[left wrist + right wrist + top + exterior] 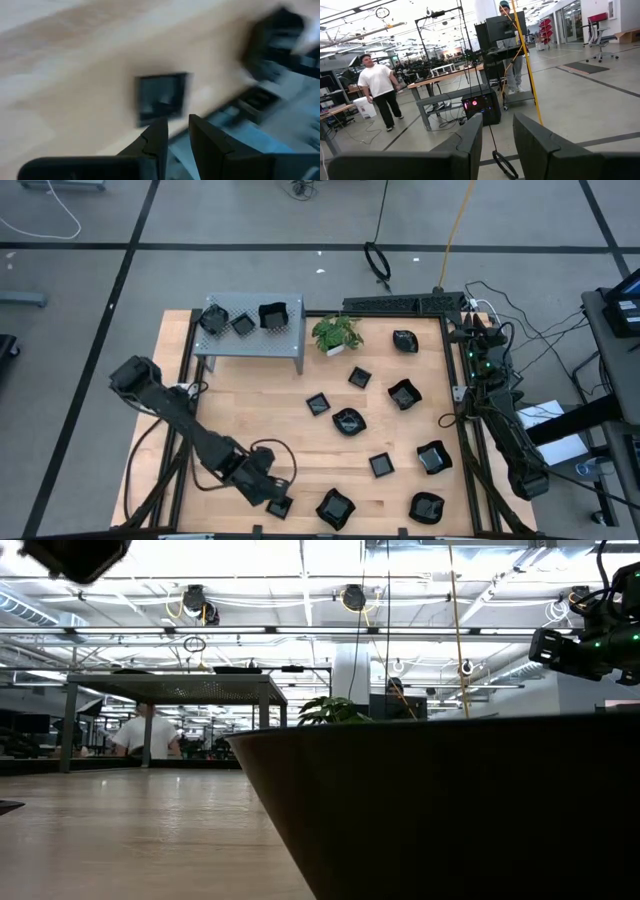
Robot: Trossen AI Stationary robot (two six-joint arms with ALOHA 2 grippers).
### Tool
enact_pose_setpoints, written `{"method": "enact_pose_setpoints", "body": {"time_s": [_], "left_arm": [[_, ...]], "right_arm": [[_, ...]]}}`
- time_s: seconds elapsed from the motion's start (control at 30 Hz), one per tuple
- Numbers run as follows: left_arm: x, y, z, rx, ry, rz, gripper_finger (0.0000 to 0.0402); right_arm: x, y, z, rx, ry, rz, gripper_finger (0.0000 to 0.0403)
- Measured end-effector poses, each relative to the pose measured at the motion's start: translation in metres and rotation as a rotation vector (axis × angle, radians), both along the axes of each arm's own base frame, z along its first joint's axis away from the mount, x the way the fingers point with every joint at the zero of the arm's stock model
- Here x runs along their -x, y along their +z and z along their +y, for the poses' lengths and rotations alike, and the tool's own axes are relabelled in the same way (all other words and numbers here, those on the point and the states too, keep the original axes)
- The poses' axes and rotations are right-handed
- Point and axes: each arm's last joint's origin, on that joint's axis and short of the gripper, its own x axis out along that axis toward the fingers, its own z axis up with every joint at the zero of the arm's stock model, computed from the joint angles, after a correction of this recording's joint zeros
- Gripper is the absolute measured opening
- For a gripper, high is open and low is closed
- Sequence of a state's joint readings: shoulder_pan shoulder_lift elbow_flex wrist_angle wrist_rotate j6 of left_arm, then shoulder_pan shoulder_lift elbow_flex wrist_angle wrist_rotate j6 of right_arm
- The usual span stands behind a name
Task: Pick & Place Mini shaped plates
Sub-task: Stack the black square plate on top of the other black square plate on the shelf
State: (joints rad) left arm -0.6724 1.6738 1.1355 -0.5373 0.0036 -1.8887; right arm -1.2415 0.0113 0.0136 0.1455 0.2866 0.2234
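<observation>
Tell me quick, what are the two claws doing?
Left claw: open, empty, above a small square plate at the table's near edge.
Right claw: open, empty, parked off the table's right side.

bench (260, 430): light wood, smooth, with a matt grain.
mini shaped plates (348, 421): black and glossy, they catch small reflections of the lamps.
small shelf (252, 340) at the far left corner of the bench: grey perforated metal, matt.
left tool (176, 137): dark matt plastic fingers.
bench frame (455, 370): black metal bars.
</observation>
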Motion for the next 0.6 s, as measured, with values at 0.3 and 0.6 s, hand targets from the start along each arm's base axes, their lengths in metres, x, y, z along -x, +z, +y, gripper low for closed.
{"method": "enact_pose_setpoints", "body": {"time_s": [0.3,0.6], "left_arm": [[-0.009,-0.014,0.003,-0.023,0.027,0.025,0.0083],[-0.011,-0.013,0.002,-0.015,0.007,0.001,0.0084]], "right_arm": [[0.000,0.000,0.000,0.000,0.000,0.000,0.0100],[0.000,0.000,0.000,0.000,0.000,0.000,0.0100]]}}
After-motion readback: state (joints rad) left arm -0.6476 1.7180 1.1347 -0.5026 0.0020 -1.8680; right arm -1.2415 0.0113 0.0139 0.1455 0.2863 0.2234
